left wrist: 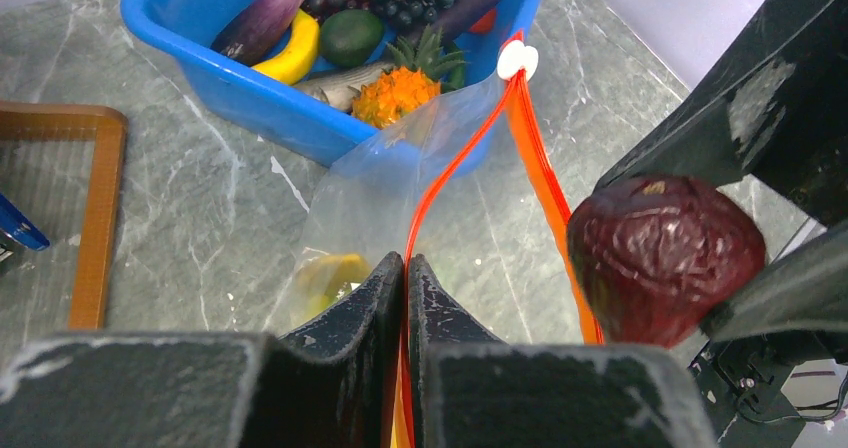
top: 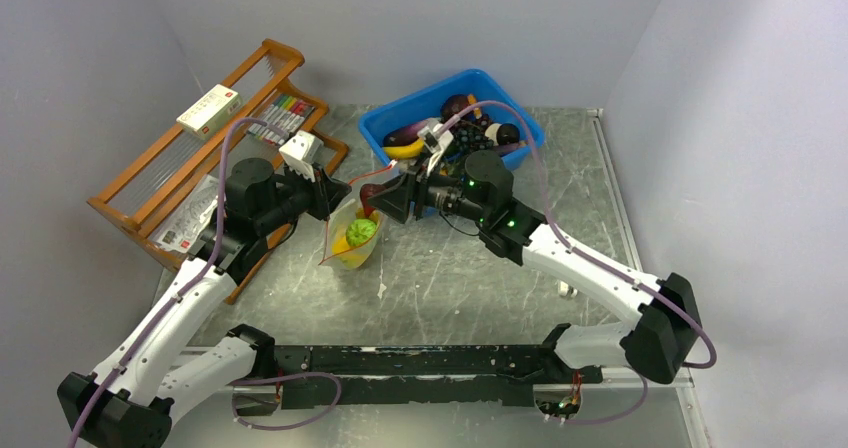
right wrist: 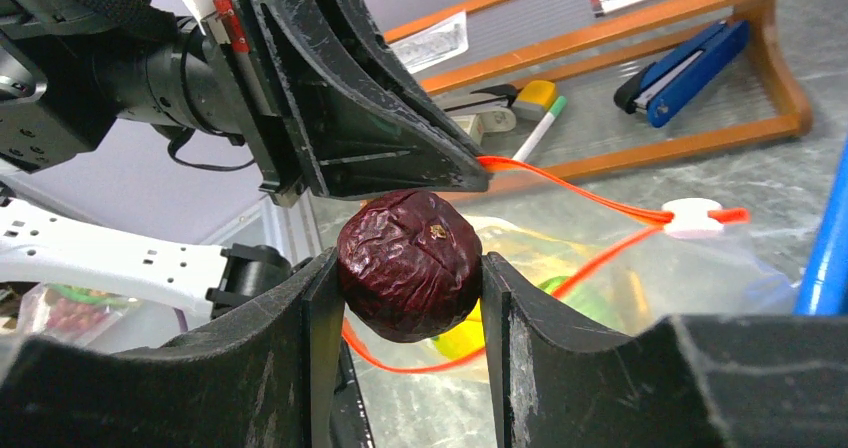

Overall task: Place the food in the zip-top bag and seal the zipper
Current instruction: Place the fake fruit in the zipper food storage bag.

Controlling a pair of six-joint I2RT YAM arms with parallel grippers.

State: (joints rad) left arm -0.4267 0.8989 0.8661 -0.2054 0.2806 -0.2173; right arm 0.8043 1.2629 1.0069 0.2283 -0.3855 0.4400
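The clear zip-top bag (top: 352,238) hangs open in mid-table with a bumpy green ball (top: 361,231) and yellow food inside. My left gripper (left wrist: 405,268) is shut on the bag's red-orange zipper (left wrist: 455,163) and holds the mouth up. The zipper's white slider (left wrist: 517,60) sits at the far end. My right gripper (right wrist: 410,268) is shut on a wrinkled dark red fruit (right wrist: 410,265) and holds it at the bag's mouth, close to the left fingers. The fruit also shows in the left wrist view (left wrist: 660,258) and the top view (top: 367,200).
A blue bin (top: 452,118) at the back holds more toy food: banana, grapes, eggplant, pineapple (left wrist: 400,90). A wooden rack (top: 190,158) with markers and a box stands at the back left. A small object (top: 566,289) lies on the table to the right.
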